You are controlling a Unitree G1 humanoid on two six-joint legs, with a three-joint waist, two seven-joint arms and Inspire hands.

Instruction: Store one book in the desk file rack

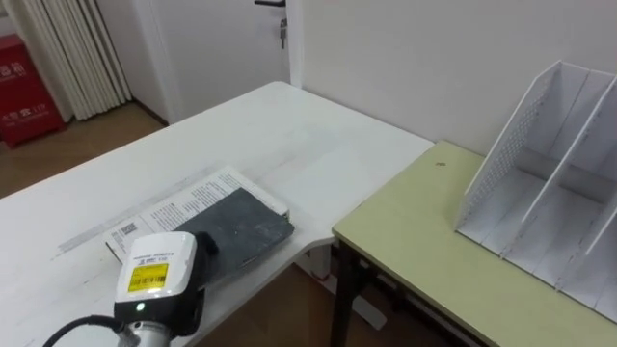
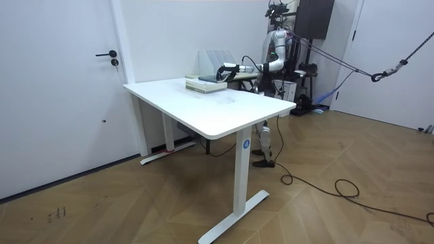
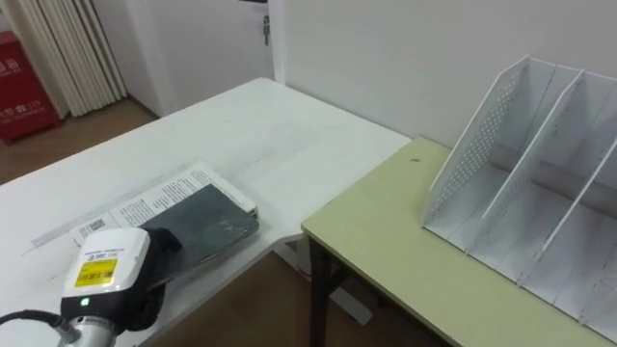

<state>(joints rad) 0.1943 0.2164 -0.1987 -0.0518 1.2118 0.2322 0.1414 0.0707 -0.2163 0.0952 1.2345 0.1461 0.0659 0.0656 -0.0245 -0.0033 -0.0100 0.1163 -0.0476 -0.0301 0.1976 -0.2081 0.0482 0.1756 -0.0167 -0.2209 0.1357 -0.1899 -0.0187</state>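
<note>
At seven o'clock my left hand [image 1: 203,247] is at the near end of the dark grey flat book [image 1: 246,224] — how its fingers stand I cannot tell. The book lies on something white and printed on the white table [image 1: 289,135]. At two o'clock, well apart — the white perforated file rack [image 1: 540,183].

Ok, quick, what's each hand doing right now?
Left hand: at the dark book, grip cannot be told.
Right hand: empty; whether it is open cannot be told.

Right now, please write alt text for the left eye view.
The robot's left hand is on a dark book that lies on printed pages on the white table. To the right, a white file rack stands on a green desk.
</note>
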